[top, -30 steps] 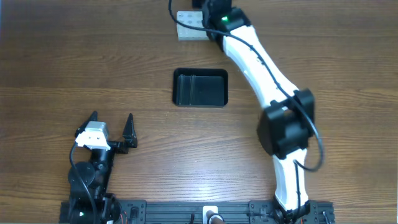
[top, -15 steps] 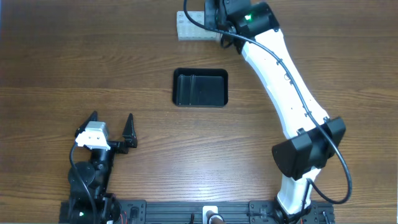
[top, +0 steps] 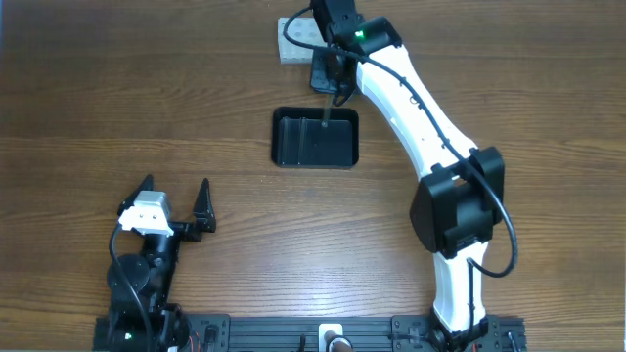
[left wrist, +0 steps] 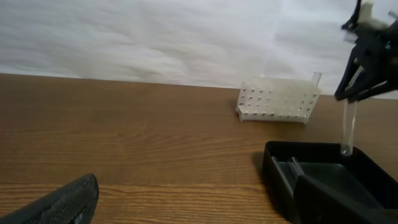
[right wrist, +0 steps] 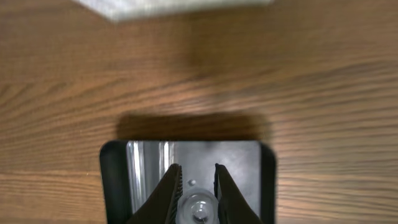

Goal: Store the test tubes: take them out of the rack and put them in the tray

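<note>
Tube (left wrist: 348,127) gripped upright by R tool (right wrist: 196,176) over tray (top: 296,149).

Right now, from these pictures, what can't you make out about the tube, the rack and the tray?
Rack: top view, the right arm covers one end, so its tube count is unclear.
Tray: top view, anything clear lying inside is too small to tell.
Tube in the right gripper: the right wrist view looks straight down it, hiding whether its tip touches the tray.
</note>
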